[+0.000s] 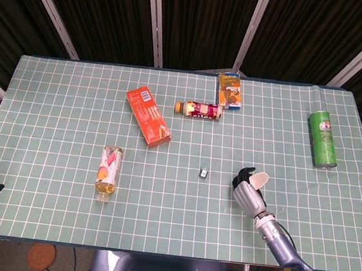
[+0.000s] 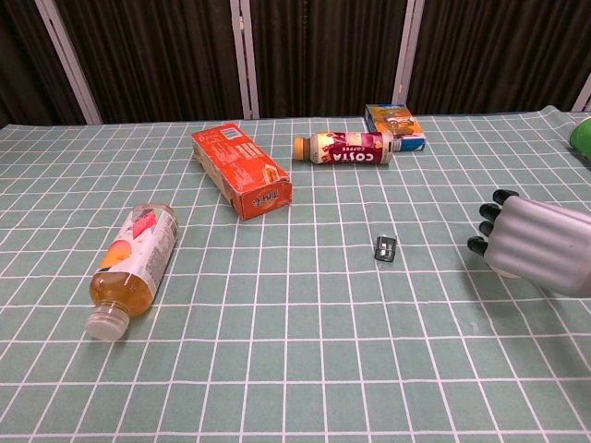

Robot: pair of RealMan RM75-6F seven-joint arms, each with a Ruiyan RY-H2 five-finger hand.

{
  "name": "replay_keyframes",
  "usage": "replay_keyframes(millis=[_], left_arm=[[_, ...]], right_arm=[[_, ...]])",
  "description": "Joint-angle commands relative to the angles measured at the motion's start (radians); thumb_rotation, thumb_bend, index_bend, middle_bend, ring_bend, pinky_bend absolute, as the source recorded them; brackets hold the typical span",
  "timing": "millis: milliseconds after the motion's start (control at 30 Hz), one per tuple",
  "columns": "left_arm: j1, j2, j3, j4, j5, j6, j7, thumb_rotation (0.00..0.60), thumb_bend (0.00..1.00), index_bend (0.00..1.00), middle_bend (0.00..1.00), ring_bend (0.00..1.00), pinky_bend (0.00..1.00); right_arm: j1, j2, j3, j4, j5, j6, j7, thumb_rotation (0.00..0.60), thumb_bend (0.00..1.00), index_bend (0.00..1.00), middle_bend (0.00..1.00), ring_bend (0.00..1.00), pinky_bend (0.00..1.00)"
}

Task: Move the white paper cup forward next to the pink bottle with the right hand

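Your right hand (image 1: 248, 193) curls its fingers around the tilted cup (image 1: 258, 180), just right of the clip (image 1: 203, 173), gripping it for the carry forward toward the pink bottle (image 1: 198, 110).

Only a small clip (image 1: 203, 173) lies toward the pink bottle (image 1: 198, 110).

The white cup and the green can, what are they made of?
The white cup looks like thin matte paper, plain with no shine. The green can looks like a cardboard or metal tube with a printed, slightly glossy label; which one is unclear.
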Motion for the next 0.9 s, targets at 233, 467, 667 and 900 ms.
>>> replay_keyframes(millis=[233, 467, 667, 900], left_arm=[[0.000, 0.004, 0.001, -0.005, -0.002, -0.001, -0.003, 0.600, 0.00, 0.00, 0.00, 0.00, 0.00], [-0.002, 0.019, 0.017, -0.019, 0.017, -0.019, -0.029, 0.600, 0.00, 0.00, 0.00, 0.00, 0.00], [0.000, 0.021, 0.017, -0.022, 0.015, -0.014, -0.028, 0.600, 0.00, 0.00, 0.00, 0.00, 0.00], [-0.004, 0.018, 0.016, -0.019, 0.006, -0.024, -0.025, 0.600, 0.00, 0.00, 0.00, 0.00, 0.00]], right_arm=[[0.027, 0.067, -0.007, -0.066, -0.071, 0.095, 0.376, 0.600, 0.30, 0.29, 0.42, 0.28, 0.37], [0.013, 0.123, 0.033, -0.196, 0.018, 0.105, 0.816, 0.600, 0.29, 0.29, 0.42, 0.27, 0.39], [0.053, 0.179, 0.026, -0.234, 0.090, -0.053, 1.192, 0.600, 0.29, 0.29, 0.41, 0.25, 0.39], [0.066, 0.146, 0.023, -0.165, 0.093, -0.079, 1.359, 0.600, 0.29, 0.29, 0.41, 0.25, 0.39]])
